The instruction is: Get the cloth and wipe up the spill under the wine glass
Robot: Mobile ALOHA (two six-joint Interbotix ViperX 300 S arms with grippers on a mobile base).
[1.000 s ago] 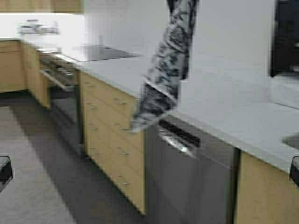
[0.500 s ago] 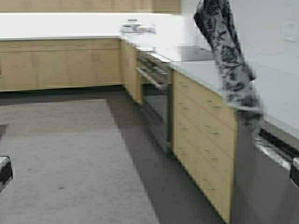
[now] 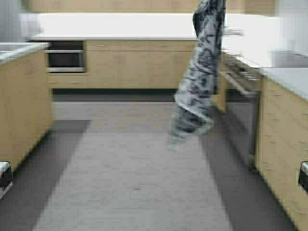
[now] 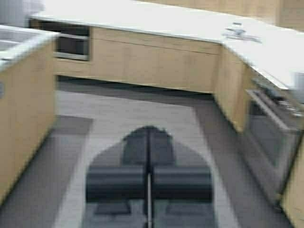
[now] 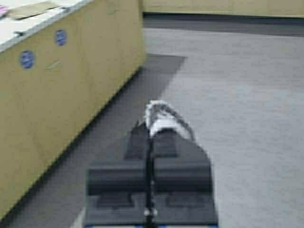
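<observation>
Cloth (image 3: pixel 199 72) first: in the high view we see the long black, grey and white printed towel hanging limp from above the picture's top edge, over the grey rug (image 3: pixel 134 178) in the middle of the kitchen floor. Its upper end is cut off, so this view does not show us what carries it. Its lower end looks smeared and we cannot make out the hem.

Our right wrist view fills that in. The right gripper (image 5: pixel 151 135) has its jaws closed on a bunched fold of the cloth, which shows just past the tips as a small grey-white wad; the rest of the towel is out of that picture. Beyond it lie the rug and the wooden side of a kitchen island (image 5: pixel 61 95) with two round blue stickers, which the high view does not show.

Our left wrist view shows the left gripper (image 4: pixel 149 142) with its jaws pressed together on nothing, pointed over the rug toward the far cabinets (image 4: pixel 156 61) under a pale worktop (image 4: pixel 142 21). An oven (image 4: pixel 273 137) sits in the cabinet run beside it, and a small object on the far worktop is too blurred to name.

Only dark corners of the arms reach the high view's lower edges. We see no wine glass in any view.
</observation>
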